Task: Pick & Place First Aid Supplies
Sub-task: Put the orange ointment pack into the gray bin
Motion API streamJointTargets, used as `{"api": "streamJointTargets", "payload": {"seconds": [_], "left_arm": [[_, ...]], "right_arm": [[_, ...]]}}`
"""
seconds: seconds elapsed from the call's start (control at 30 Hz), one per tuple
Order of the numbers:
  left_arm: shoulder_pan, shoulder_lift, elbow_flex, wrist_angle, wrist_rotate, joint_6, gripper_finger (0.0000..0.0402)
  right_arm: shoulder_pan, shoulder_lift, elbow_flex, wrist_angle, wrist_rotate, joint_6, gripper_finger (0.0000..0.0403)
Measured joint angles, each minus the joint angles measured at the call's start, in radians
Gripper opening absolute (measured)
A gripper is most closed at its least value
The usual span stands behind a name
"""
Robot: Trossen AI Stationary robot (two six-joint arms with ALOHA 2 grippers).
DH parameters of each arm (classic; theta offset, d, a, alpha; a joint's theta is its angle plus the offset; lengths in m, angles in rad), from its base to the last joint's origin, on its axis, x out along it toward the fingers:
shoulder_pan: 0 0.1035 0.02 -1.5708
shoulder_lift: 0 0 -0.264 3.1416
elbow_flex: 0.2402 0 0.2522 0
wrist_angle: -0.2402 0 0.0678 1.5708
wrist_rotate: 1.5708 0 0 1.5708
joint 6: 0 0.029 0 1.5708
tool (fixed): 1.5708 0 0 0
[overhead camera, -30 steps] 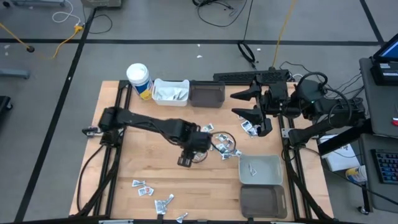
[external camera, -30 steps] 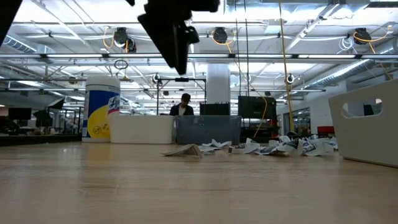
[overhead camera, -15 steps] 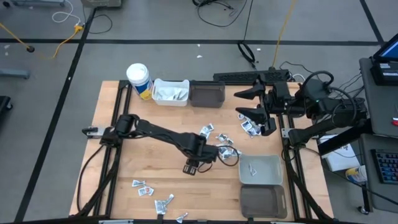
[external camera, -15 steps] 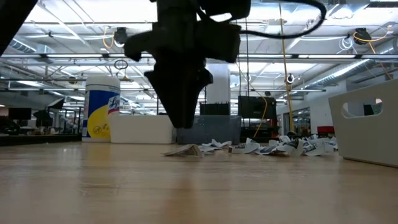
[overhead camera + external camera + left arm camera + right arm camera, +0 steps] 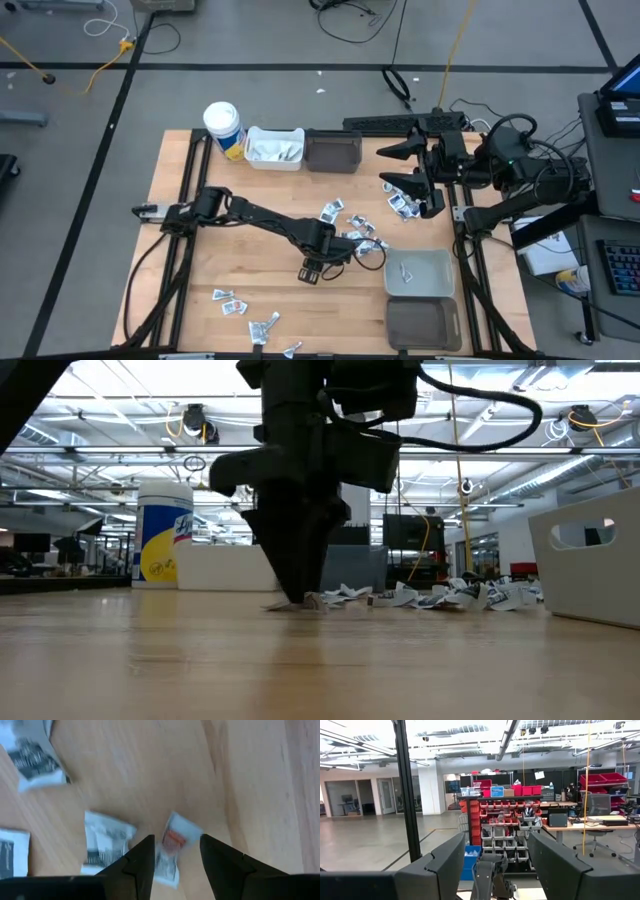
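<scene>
From above, the left gripper (image 5: 312, 271) hides whatever lies directly beneath it, and the packets (image 5: 357, 236) in the loose heap beside it are too small to tell apart. The left wrist view is blurred, yet it shows the two dark fingers (image 5: 142, 857) spread, with one small packet with an orange mark (image 5: 172, 845) lying flat on the wooden table (image 5: 250, 780) in the gap between them, not pinched. In the low view the gripper's tips reach down to the table at the near edge of the heap. More packets (image 5: 247, 315) lie well apart near the front edge. The right gripper (image 5: 400, 167) hangs raised at the table's right side, its fingers spread and empty.
</scene>
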Motion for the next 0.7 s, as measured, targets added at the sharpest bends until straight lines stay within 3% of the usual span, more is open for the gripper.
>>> {"api": "streamJointTargets", "payload": {"seconds": [0.2,0.33,0.5,0.7], "left_arm": [[0.001,0.015,0.0,0.028,0.004,0.006,0.0153],[0.001,0.014,0.0,0.029,0.047,0.014,0.0107],[0.001,0.014,0.0,0.029,0.053,0.014,0.0021],[0.001,0.012,0.0,0.023,0.054,-0.012,0.0004]], "right_arm": [[0.0,0.0,0.0,0.0,0.001,0.0,0.0212],[0.0,0.0,0.0,0.0,0.003,0.0,0.0212],[0.0,0.0,0.0,0.001,0.003,0.0,0.0212],[0.0,0.0,0.0,0.001,0.003,-0.001,0.0212]]}}
